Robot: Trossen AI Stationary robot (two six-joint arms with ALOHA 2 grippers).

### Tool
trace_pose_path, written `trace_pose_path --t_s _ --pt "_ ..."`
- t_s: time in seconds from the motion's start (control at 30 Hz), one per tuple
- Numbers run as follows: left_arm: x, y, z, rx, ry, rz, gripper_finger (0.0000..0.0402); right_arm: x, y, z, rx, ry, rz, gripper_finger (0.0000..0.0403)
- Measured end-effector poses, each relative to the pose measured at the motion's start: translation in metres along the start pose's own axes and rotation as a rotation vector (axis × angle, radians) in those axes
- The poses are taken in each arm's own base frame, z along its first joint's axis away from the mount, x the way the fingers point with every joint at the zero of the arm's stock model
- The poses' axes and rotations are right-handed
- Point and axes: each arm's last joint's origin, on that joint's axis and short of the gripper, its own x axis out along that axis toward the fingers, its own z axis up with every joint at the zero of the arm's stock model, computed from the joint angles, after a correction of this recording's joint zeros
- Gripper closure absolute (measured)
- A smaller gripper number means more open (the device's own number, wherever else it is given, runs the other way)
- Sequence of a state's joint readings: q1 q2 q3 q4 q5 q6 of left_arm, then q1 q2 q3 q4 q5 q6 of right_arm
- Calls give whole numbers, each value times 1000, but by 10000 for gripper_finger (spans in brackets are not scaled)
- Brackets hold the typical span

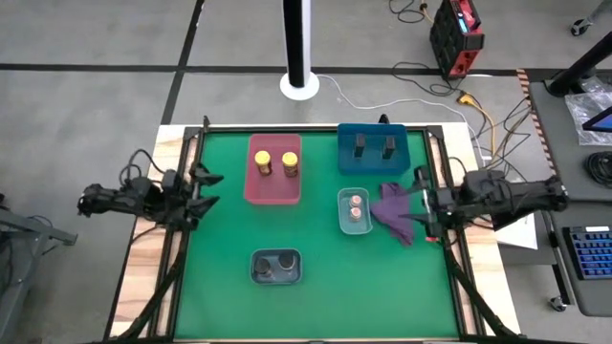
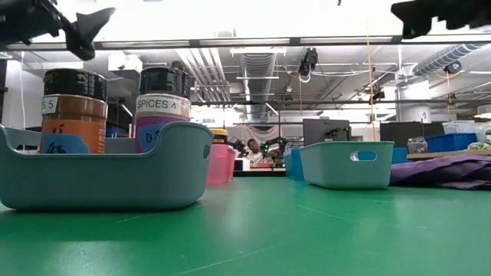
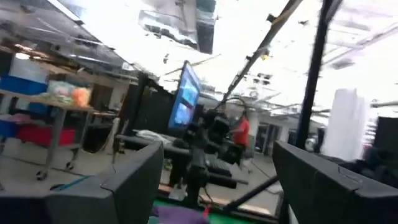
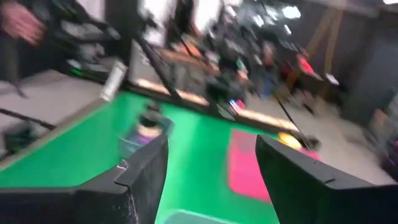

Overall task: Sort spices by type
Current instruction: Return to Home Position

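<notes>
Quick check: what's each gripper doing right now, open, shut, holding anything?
Left gripper: open, empty, at the left edge of the table.
Right gripper: open, empty, at the right edge.

We see a bright green table mat (image 1: 316, 306) with a pale wooden border (image 1: 143, 272). The tray (image 1: 273, 191) under the jars with yellow lids (image 1: 263, 159) is pink; the tray around the slim black jars (image 1: 360, 145) is deep teal-blue (image 1: 375, 164). The pinkish-tan jars (image 1: 356, 201) sit in pale blue (image 1: 355, 231). The round jars with black lids (image 2: 74, 115) sit in blue-grey (image 1: 276, 282); we make out orange contents in one, pinkish-purple in the other, white labels with black lettering, and blue stickers. The cloth (image 1: 394, 212) is purple
</notes>
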State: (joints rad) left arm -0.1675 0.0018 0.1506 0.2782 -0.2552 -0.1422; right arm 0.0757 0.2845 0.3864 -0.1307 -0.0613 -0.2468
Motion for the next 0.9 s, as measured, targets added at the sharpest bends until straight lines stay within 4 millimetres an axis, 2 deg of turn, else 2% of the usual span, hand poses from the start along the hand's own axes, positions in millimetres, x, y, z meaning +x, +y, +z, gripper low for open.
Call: trace_pose_path --t_s 0.1,0.2,0.23,0.4,0.5,0.57,0.77,0.9 --pt "0 2 -14 -15 -19 -14 116 -10 6 -14 -11 -64 33 174" --pt "-4 6 -38 -12 35 -4 116 -20 11 -29 -38 -134 44 179" --pt "-4 6 -38 -14 46 -2 116 -20 12 -35 -43 -142 41 180" --pt "-4 7 -43 99 87 -14 116 -7 17 -56 -75 -147 35 183" --pt "-4 8 -46 205 114 -2 116 0 22 -79 -63 -149 31 182" --pt "-5 9 -52 268 175 11 116 0 24 -87 -15 -65 49 182" --pt "-9 13 -68 283 354 22 116 1 24 -88 19 -49 40 180" --pt "-8 13 -73 269 404 21 116 1 24 -88 96 -45 40 174"
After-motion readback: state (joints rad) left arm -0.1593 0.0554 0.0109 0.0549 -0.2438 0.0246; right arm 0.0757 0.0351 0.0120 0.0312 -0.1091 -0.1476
